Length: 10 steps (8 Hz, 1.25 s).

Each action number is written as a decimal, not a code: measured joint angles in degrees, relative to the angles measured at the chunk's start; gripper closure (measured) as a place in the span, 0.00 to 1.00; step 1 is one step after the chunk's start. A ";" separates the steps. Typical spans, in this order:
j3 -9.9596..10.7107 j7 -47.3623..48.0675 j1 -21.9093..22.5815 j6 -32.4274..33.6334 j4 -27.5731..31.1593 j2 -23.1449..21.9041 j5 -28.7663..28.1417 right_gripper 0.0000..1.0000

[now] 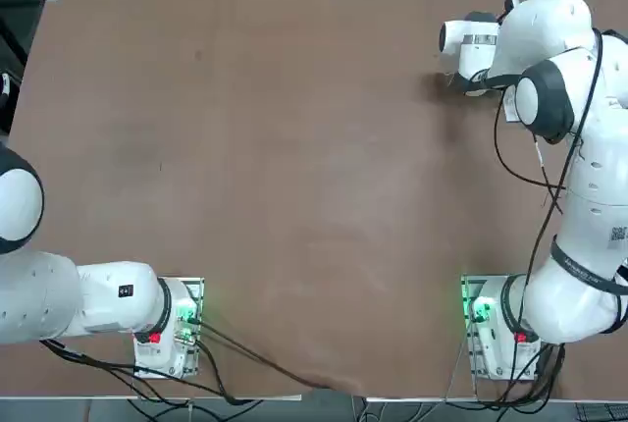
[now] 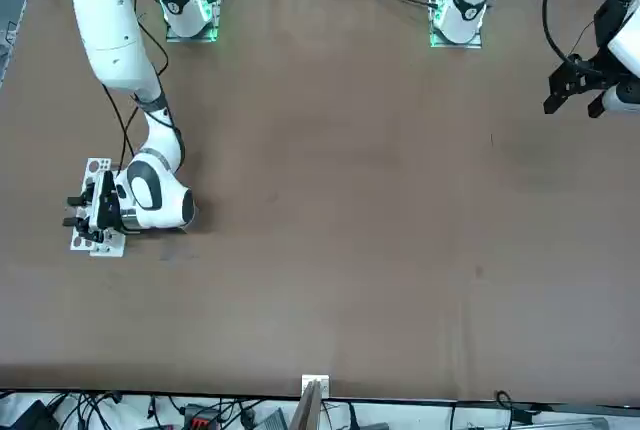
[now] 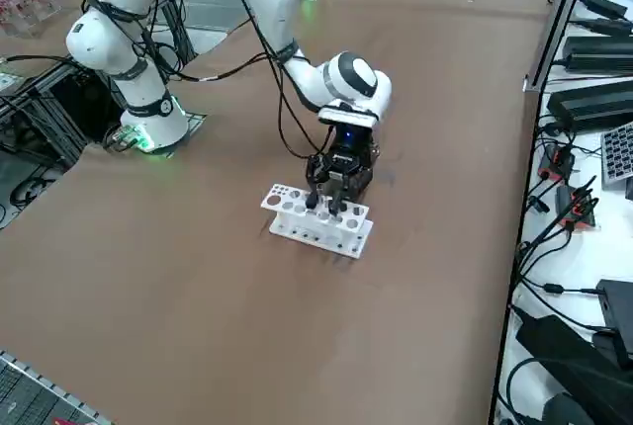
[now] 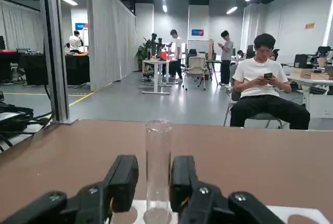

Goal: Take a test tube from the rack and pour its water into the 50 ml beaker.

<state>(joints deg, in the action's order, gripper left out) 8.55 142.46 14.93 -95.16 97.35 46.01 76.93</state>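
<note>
My right gripper (image 3: 331, 200) points nearly level over the white rack (image 3: 297, 224) near the table's far right corner. In the wrist view a clear test tube (image 4: 158, 156) stands upright in the rack (image 4: 296, 216), between the two black fingers (image 4: 125, 179). One finger lies against the glass and the other stands a small gap off it, so the gripper (image 4: 154, 171) is open around the tube. From the front, the gripper (image 2: 88, 212) covers the middle of the rack (image 2: 97, 166). From overhead the arm hides the rack. The water cannot be made out, and no beaker shows in any view.
Beyond the table's edge, in the wrist view, a person (image 4: 263, 86) sits on a chair and others stand further back. Cables and power bricks (image 3: 593, 49) lie along a shelf beside the table. Brown tabletop (image 1: 294, 167) spreads out to the left of the rack.
</note>
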 joint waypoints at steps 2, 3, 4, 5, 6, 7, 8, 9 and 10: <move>0.00 0.00 0.00 -0.01 -0.01 0.00 0.06 0.78; 0.00 0.00 0.01 0.00 -0.04 0.00 0.34 0.81; 0.00 0.00 0.02 0.03 -0.04 0.00 0.46 0.81; 0.00 -0.22 0.05 0.23 -0.17 -0.01 0.50 0.81; 0.00 -0.88 0.11 0.94 -0.60 -0.06 0.50 0.81; -0.01 -1.76 0.25 1.80 -1.07 -0.29 0.50 0.81; -0.03 -2.77 0.32 2.41 -1.45 -0.82 0.49 0.81; -0.04 -3.97 0.35 2.86 -1.72 -1.67 0.46 0.81; -0.06 -5.49 0.43 3.13 -1.86 -2.97 0.37 0.81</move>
<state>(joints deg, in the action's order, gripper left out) 8.49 136.97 15.36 -92.03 95.49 43.04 77.30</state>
